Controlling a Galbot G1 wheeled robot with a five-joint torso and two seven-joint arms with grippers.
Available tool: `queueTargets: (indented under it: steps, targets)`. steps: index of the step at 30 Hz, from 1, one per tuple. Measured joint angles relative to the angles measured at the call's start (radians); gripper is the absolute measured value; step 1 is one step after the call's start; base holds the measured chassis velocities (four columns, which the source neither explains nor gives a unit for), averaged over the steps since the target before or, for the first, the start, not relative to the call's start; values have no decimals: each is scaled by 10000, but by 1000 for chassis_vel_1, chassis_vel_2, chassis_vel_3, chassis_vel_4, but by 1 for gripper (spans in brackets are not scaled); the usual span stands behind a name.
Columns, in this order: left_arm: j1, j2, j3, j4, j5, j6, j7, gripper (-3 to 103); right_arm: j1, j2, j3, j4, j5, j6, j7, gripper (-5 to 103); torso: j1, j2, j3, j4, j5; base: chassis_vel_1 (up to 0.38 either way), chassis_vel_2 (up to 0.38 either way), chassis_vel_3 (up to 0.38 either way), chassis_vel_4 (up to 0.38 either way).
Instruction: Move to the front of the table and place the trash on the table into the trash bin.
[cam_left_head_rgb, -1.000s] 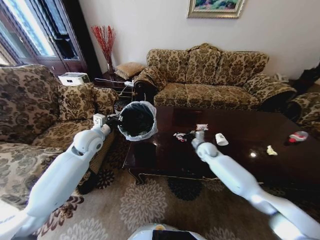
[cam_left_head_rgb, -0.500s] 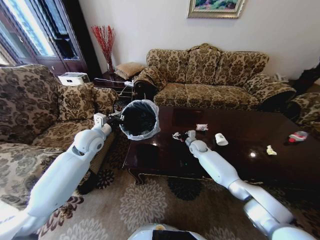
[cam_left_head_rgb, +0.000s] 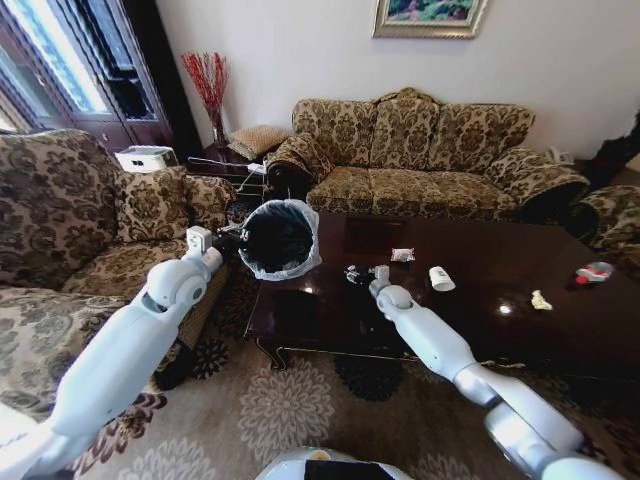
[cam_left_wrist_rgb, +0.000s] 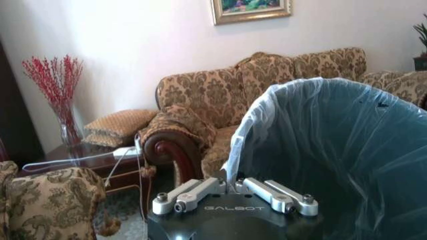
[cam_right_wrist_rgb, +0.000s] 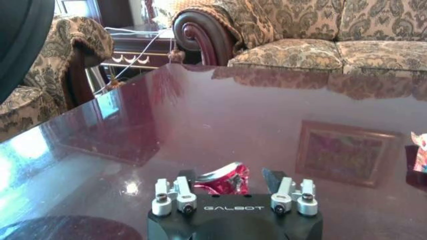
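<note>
Left gripper (cam_left_wrist_rgb: 233, 192) pinching trash bin (cam_left_head_rgb: 278, 238) rim, right gripper (cam_right_wrist_rgb: 227, 184) spread around red wrapper (cam_right_wrist_rgb: 223, 181)

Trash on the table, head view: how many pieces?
5: red wrapper at the right gripper, wrapper, white cup, paper scrap, red-labelled bottle far right. Gripper may hide more.

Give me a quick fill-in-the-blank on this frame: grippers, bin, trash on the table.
1. The left gripper holds the trash bin by its ____.
2. A crumpled ____ wrapper sits between the right gripper's open fingers.
3. The wrapper lies on the ____.
4. The white cup lies on its ____.

Missing words: rim; red; table; side
</note>
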Motion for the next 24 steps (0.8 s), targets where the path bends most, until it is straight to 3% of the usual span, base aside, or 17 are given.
queueTargets:
  steps: [12,24]
  targets:
    - [79,10,-57,-137,-14,-1,12,2,3,-11,-131,106,23,-7,162,35,0,0,2,-6,-2,0,0,0,0]
    - [27,10,-55,-192,-18,-9,6,2,-78,-126,156,496,35,142,314,33,5,-8,10,-3,7,0,0,0,0]
